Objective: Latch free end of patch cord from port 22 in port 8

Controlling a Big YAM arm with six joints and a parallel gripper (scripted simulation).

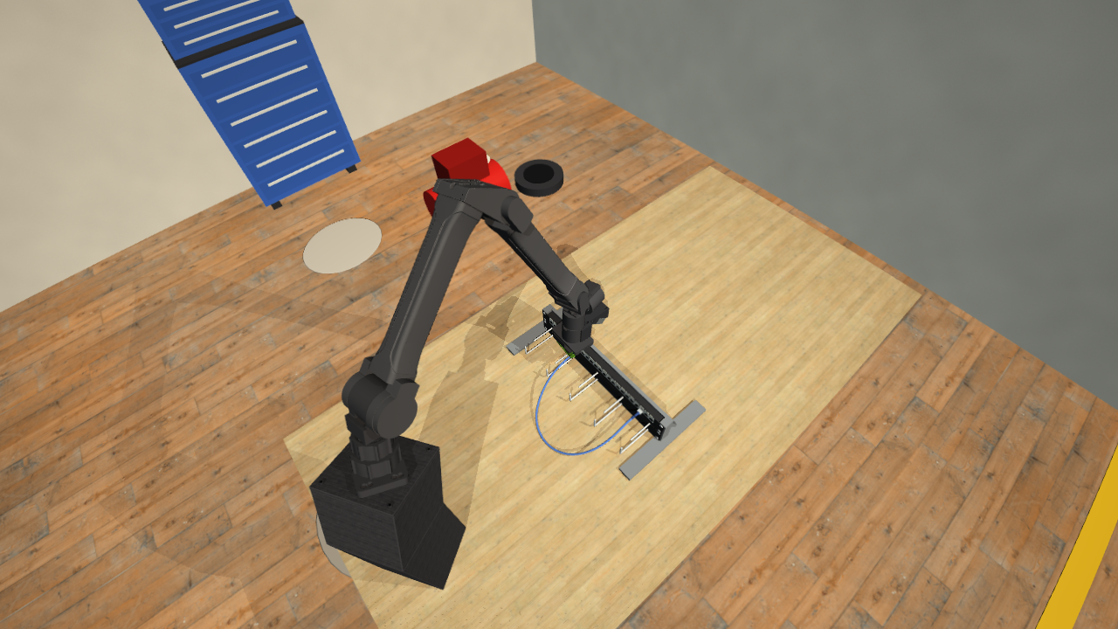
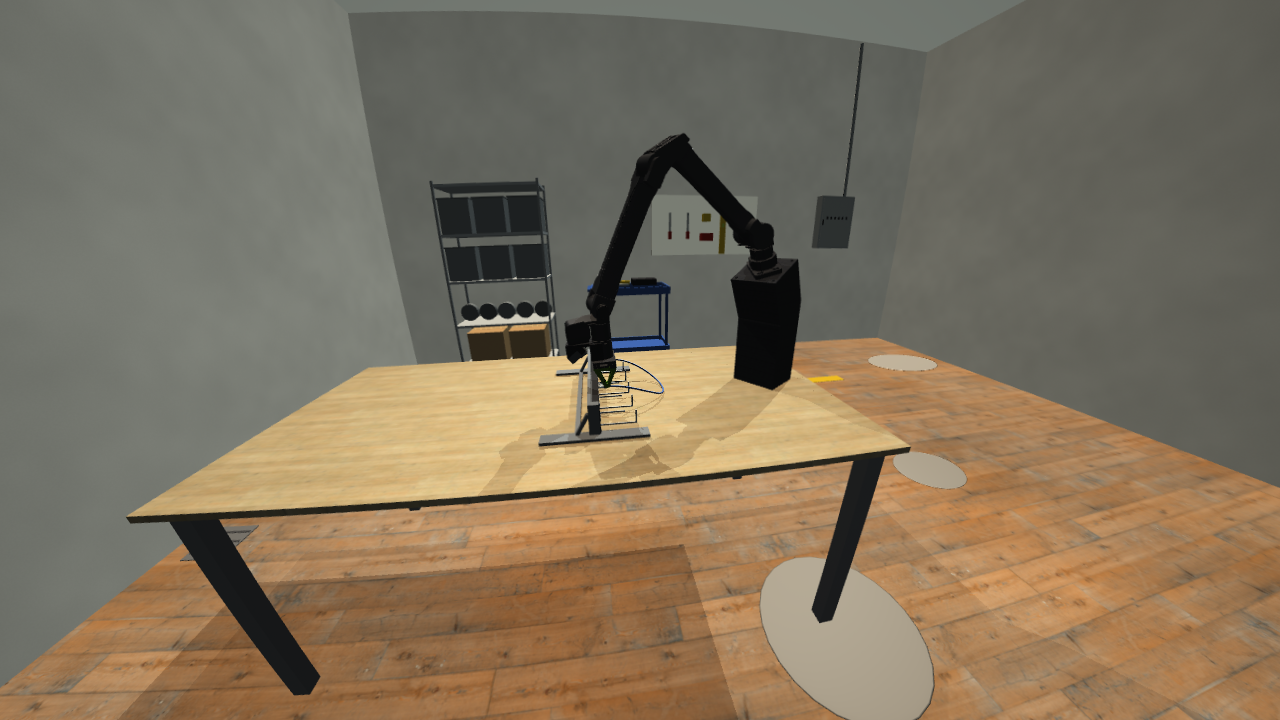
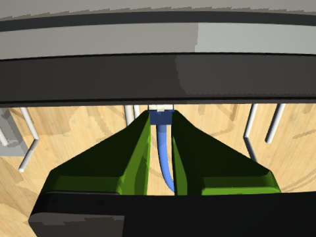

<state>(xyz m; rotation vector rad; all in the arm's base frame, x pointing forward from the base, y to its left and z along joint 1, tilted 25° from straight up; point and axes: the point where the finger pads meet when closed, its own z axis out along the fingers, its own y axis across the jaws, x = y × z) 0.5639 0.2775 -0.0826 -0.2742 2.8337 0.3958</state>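
The rack (image 1: pixel 625 382) (image 2: pixel 594 419) (image 3: pixel 99 79) stands upright on the table with its black panel. My gripper (image 3: pixel 160 119) (image 1: pixel 572 355) (image 2: pixel 605 383) is shut on the blue plug (image 3: pixel 160 118), one green finger on each side, close against the panel's front. A pale strip shows between the plug's blue body and the panel edge. How deep the plug sits and its port number are hidden. The blue cord (image 3: pixel 162 145) (image 1: pixel 537 398) (image 2: pixel 661 385) runs back from the plug and loops in front of the rack to its other end near the panel's right end.
Thin metal cable hooks (image 1: pixel 582 387) (image 2: pixel 633 413) (image 3: pixel 247 126) stick out from the panel's front on both sides of my fingers. The rack's grey feet (image 1: pixel 661 440) (image 2: pixel 572 438) rest on the wooden table (image 1: pixel 782 289) (image 2: pixel 358 447), well inside its edges.
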